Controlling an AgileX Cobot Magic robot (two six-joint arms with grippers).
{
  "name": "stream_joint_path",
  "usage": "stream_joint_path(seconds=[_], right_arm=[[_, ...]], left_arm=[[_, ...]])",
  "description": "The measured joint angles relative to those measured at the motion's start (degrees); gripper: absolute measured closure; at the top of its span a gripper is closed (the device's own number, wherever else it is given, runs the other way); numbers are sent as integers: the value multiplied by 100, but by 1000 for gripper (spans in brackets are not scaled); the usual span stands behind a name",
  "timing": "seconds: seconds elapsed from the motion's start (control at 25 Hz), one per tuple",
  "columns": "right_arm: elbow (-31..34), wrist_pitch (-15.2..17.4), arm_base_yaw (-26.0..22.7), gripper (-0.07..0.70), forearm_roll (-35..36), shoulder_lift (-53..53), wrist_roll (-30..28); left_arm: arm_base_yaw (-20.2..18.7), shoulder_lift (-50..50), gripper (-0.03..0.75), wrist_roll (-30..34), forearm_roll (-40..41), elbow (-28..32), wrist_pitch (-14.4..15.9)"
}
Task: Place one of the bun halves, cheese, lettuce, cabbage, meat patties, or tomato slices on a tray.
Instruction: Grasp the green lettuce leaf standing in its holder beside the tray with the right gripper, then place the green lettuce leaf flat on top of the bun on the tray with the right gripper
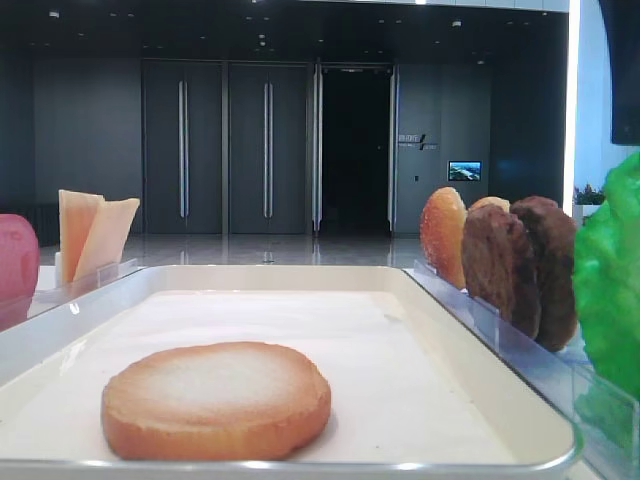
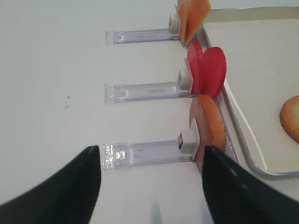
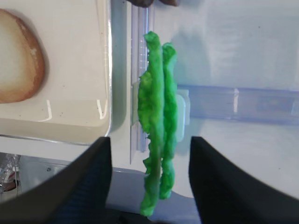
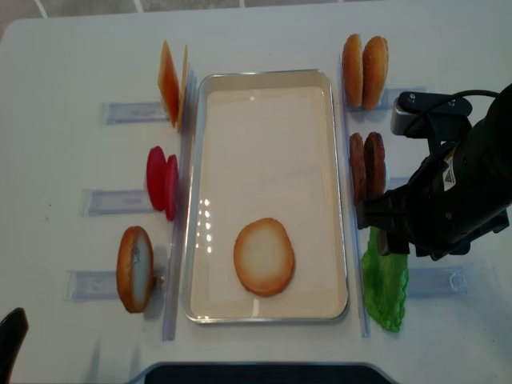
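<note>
The right gripper (image 3: 149, 186), jaws apart astride the upright lettuce (image 3: 158, 121), should pinch its thin, floppy, light leaves mid-edge.

Your right arm (image 4: 456, 200) reads as bulky matte black casing, with a pale grey block near its upper end and a thin black cable looping over it. A small light label sits mid-body. Both wrist views show you broad, smooth black fingers (image 3: 84, 182), blunt and unmarked.
</note>
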Motion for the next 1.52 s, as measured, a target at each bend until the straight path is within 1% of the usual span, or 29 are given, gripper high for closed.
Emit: stream_joint_path(seconds=[0.04, 0.28, 0.36, 0.56, 0.72, 0.88, 0.96, 1.04, 1.08, 1.16, 1.24, 1.36, 1.44, 1.52], right_arm=[[0, -7, 0, 283, -5, 0, 0], [0, -11, 0, 529, -117, 0, 0], [0, -6, 0, 577, -117, 0, -27], [0, -6, 42, 580, -118, -61, -109], [-26, -134, 167, 580, 8, -424, -120], [-238, -240, 294, 580, 217, -736, -240], [-337, -355, 345, 580, 481, -786, -511], [-386, -593, 352, 580, 985, -792, -952], [-393, -773, 356, 580, 1279, -792, -1271], [-393, -1025, 359, 580, 1814, -733, -1792], [-393, -1198, 359, 580, 2374, -586, -2392], [-393, -1289, 359, 580, 3153, -198, -3230], [-393, -1311, 359, 580, 3631, 52, -3885], [-393, -1333, 359, 580, 4259, 347, -4509]], left_arm=[[0, 0, 199, 0, 0, 0, 0], [0, 0, 199, 0, 0, 0, 0], [0, 0, 199, 0, 0, 0, 0], [0, 0, 199, 0, 0, 0, 0], [0, 0, 199, 0, 0, 0, 0], [0, 0, 199, 0, 0, 0, 0], [0, 0, 199, 0, 0, 0, 0], [0, 0, 199, 0, 0, 0, 0], [0, 0, 199, 0, 0, 0, 0], [0, 0, 199, 0, 0, 0, 0], [0, 0, 199, 0, 0, 0, 0], [0, 0, 199, 0, 0, 0, 0], [0, 0, 199, 0, 0, 0, 0], [0, 0, 199, 0, 0, 0, 0]])
